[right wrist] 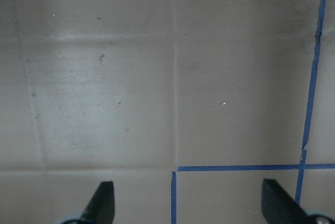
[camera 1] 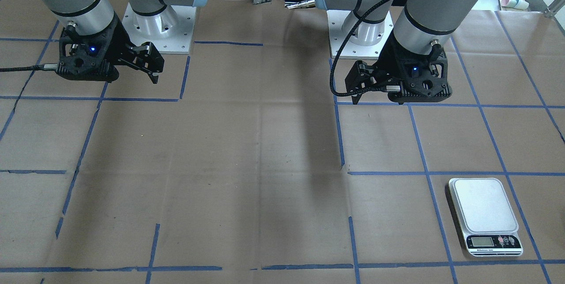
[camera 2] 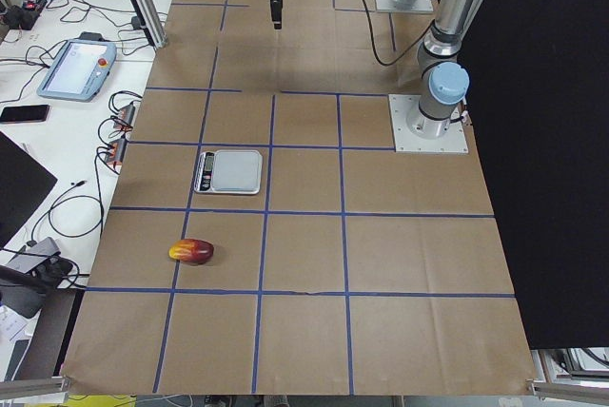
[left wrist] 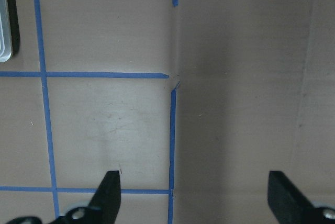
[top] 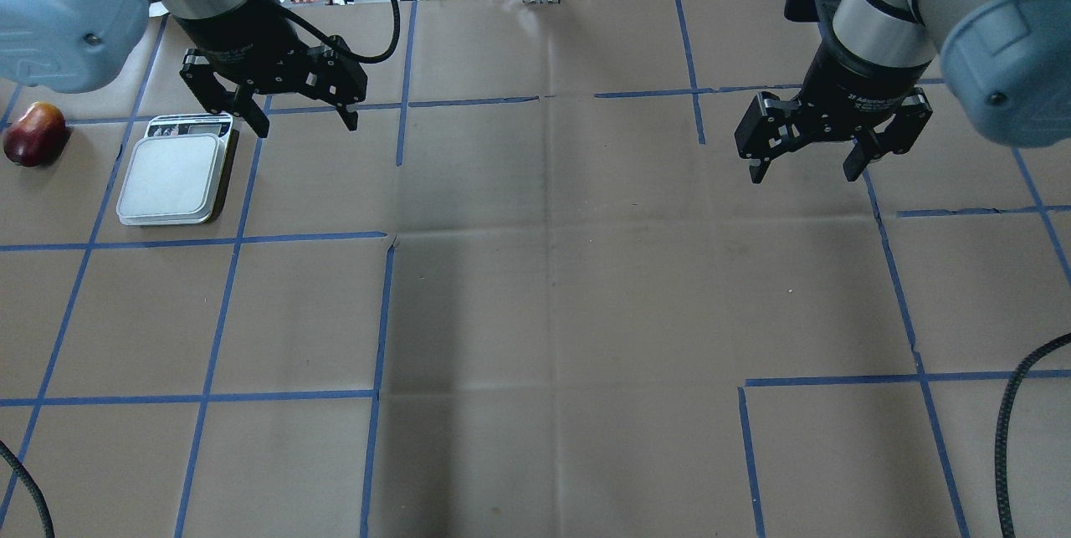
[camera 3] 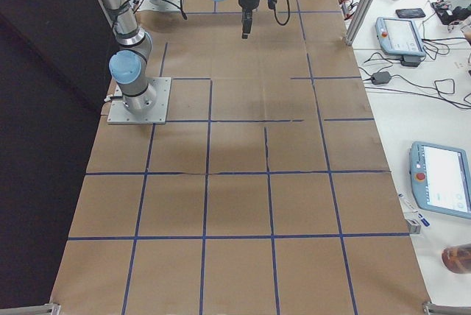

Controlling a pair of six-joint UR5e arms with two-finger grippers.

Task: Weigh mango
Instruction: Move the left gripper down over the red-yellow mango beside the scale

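The mango (top: pixel 33 134), dark red with an orange-yellow end, lies on the brown table at the far left, just left of the scale; it also shows in the exterior left view (camera 2: pixel 191 252). The scale (top: pixel 176 178) is a flat silver platform with a small display, seen as well in the front view (camera 1: pixel 484 216); its platform is bare. My left gripper (top: pixel 306 128) hangs open and empty above the table, just right of the scale's display end. My right gripper (top: pixel 805 176) hangs open and empty over the right half. Both wrist views show only paper between spread fingers.
Blue tape lines grid the brown paper-covered table (top: pixel 552 287). The two arm bases (camera 1: pixel 159 23) (camera 1: pixel 359 32) stand at the robot's side. Cables and teach pendants (camera 2: pixel 76 67) lie on the white desk beyond the table's far edge.
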